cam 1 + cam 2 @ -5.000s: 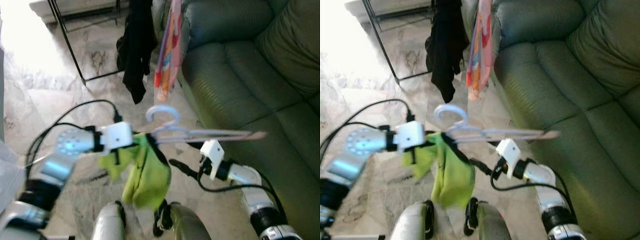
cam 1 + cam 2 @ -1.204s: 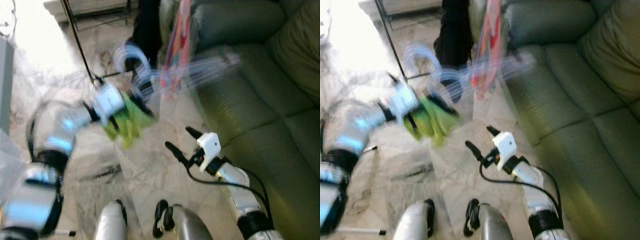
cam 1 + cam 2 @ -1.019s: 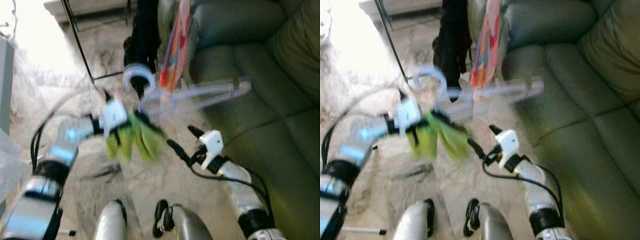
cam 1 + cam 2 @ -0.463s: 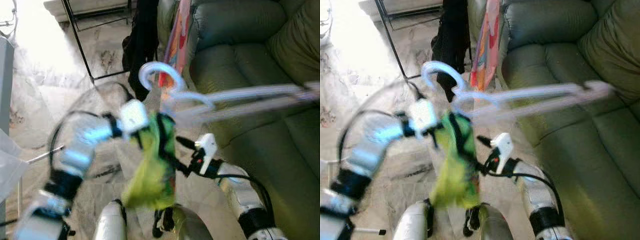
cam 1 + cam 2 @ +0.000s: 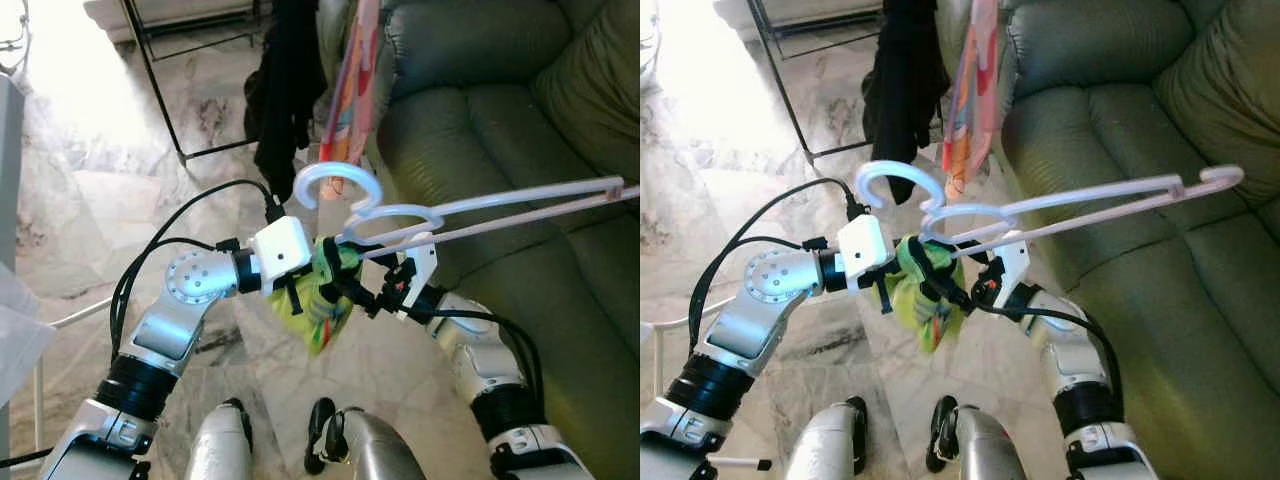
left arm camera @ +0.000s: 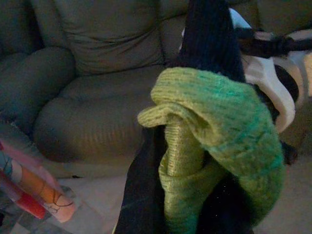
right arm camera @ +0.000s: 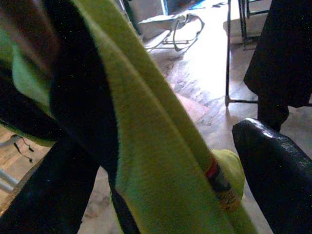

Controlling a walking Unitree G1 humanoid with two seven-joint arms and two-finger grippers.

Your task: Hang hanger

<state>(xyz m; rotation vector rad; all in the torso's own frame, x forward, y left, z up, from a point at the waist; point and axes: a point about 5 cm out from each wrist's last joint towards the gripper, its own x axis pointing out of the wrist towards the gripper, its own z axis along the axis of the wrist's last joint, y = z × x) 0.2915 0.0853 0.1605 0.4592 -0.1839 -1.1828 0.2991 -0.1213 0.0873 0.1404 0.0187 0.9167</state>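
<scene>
— So where was the hanger point(image 5: 470, 212)?

— Up in front of the robot, above the marble floor point(image 5: 90, 190), its long arms reaching out over the green sofa point(image 5: 520, 120). A lime-green cloth point(image 5: 318, 300) was bunched beneath its hook.

— Which pincer had it?

— The left pincer point(image 5: 335, 268) was pressed together on the green cloth right under the hanger's neck. The right pincer point(image 5: 362, 292) sat just beside it, fingers spread around a fold of the same cloth.

— Anything behind?

— A black garment point(image 5: 288, 90) and a striped pink one point(image 5: 352, 90) hung beside a black metal rack point(image 5: 160, 100).
</scene>
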